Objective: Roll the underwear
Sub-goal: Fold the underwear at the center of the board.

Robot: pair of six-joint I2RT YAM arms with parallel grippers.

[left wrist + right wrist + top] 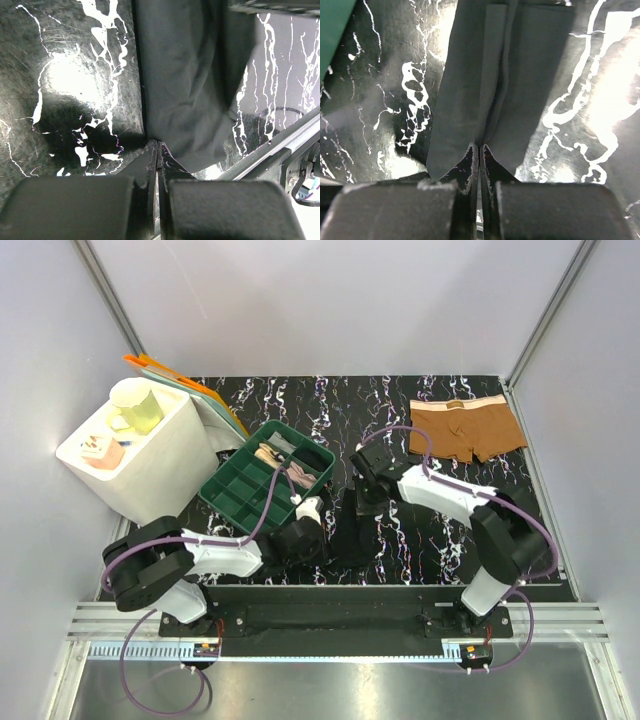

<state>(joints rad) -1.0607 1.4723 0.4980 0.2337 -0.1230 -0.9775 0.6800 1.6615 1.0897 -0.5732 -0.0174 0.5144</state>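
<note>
The black underwear [347, 530] lies as a narrow folded strip on the dark marbled table, between my two grippers. My left gripper [316, 540] is shut, and a corner of the black fabric [185, 75] is pinched at its tips [157, 143]. At the strip's far end my right gripper [363, 498] is also shut. The black cloth [485, 85] creases into its tips [480, 146]. The brown underwear [466, 427], with a pale waistband, lies flat and apart at the back right.
A green compartment tray [240, 490] holding rolled items stands left of centre, close to the left gripper. A white box [150, 465] with a pale cup [137, 405] stands at the far left, orange and green sheets [195, 392] behind it. A metal rail [280, 145] marks the near edge.
</note>
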